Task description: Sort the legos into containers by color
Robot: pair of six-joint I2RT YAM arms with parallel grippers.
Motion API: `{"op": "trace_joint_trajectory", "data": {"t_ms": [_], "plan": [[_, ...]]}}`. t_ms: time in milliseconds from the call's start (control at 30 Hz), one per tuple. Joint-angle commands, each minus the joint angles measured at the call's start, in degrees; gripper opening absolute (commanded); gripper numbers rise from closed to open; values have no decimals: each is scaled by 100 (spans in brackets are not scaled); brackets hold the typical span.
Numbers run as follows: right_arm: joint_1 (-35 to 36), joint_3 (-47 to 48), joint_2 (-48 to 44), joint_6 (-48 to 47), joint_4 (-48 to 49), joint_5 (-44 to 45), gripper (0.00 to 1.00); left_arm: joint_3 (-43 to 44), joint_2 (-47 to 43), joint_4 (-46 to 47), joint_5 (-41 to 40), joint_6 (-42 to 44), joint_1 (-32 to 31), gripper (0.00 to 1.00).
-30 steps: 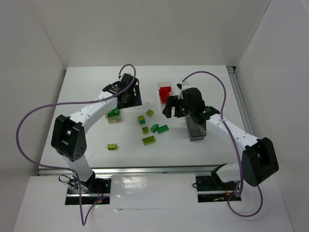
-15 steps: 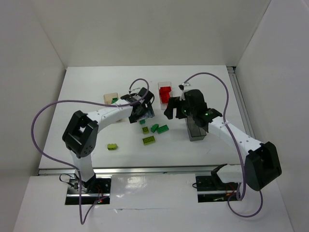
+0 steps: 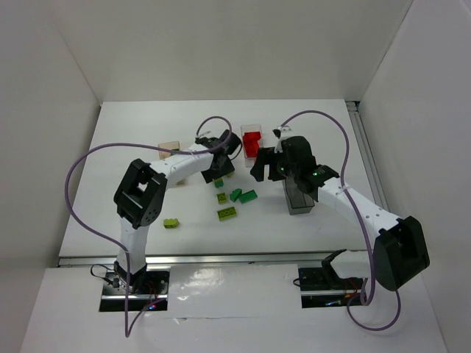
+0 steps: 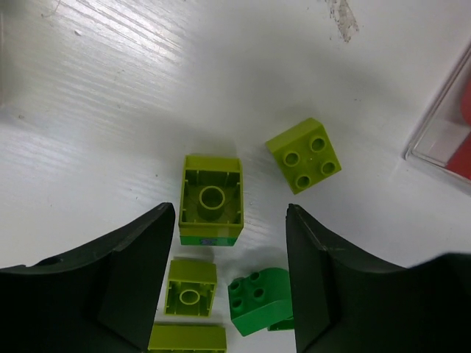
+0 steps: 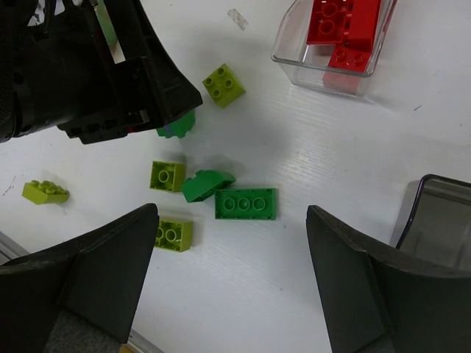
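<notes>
Two grippers, both with jaws apart and nothing held: the left gripper [image 4: 229, 246] hangs low over the loose legos [image 3: 227, 213], its fingers [image 4: 125, 287] straddling an upturned lime brick [image 4: 211, 193] without touching it. The right gripper [image 5: 232, 220] hovers higher, above a dark green three-stud bar [image 5: 246, 204]. Main risk for you: the left jaws take in more than one piece. A smaller upturned lime brick [image 4: 191, 294] and a dark green curved brick [image 4: 257, 301] lie just beside the target, also between the fingers, so closing here could drag green along with lime or flick a piece away. A green strip shows along the target's near edge; you cannot tell whether a second brick is stuck there, and if so two colours would travel together. Around it: a four-stud lime square [image 4: 303, 154] lies near, and the clear container [image 5: 324, 79] with red bricks [image 5: 342, 29] stands close on the right. The two wrists are also near each other, so a wide swing risks contact. The wood container [image 3: 171, 145] is partly hidden behind the left arm [image 3: 180, 163]; the smoky-grey container [image 3: 298, 200] sits just beside the right arm [image 3: 346, 197]. One stray lime brick [image 3: 171, 223] lies well apart.
</notes>
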Motion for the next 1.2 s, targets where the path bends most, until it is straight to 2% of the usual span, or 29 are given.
{"op": "trace_joint_trajectory", "data": {"t_ms": [0, 133, 167, 233, 367, 467, 600, 633, 733, 800, 833, 900, 967, 1000, 1167], "plan": [[-33, -35, -200, 2, -20, 57, 88, 180, 97, -224, -156, -151, 39, 69], [-33, -35, -200, 2, -20, 110, 88, 119, 97, -224, -156, -98, 39, 61], [-33, -35, -200, 2, -20, 110, 88, 119, 97, -224, -156, -98, 39, 54], [-33, -35, -200, 2, -20, 110, 88, 119, 97, -224, -156, -46, 39, 49], [-33, -35, -200, 2, -73, 110, 88, -4, -130, -224, -261, 16, 100, 31], [-33, -35, -200, 2, -73, 110, 88, -83, -349, -224, -262, 68, 258, 25], [-33, -35, -252, 2, -73, 57, 88, -242, -701, -163, -262, 490, 391, 23], [-33, -87, -252, 2, -73, 57, 88, -242, -755, -163, -210, 586, 443, 20], [-33, -27, -252, -103, -73, 4, 88, -189, -1026, -58, 237, 1262, 583, 18], [352, 113, -183, -243, -326, 353, 88, -119, -1168, 57, 633, 1867, 636, 15], [537, 192, -130, -244, -328, 826, 88, 21, -1221, 57, 774, 2053, 637, 15], [986, 325, 20, -306, -328, 1058, 88, 127, -1283, 118, 1282, 2536, 690, 15], [1197, 456, 98, -306, -205, 1216, 88, 233, -1335, 118, 1617, 2722, 742, 14], [1398, 457, 160, -306, -126, 1295, 88, 311, -1335, 118, 1854, 2775, 742, 10], [2120, 755, 520, -306, 243, 2314, 88, 391, -1466, 13, 1848, 2346, 742, 8]]}}
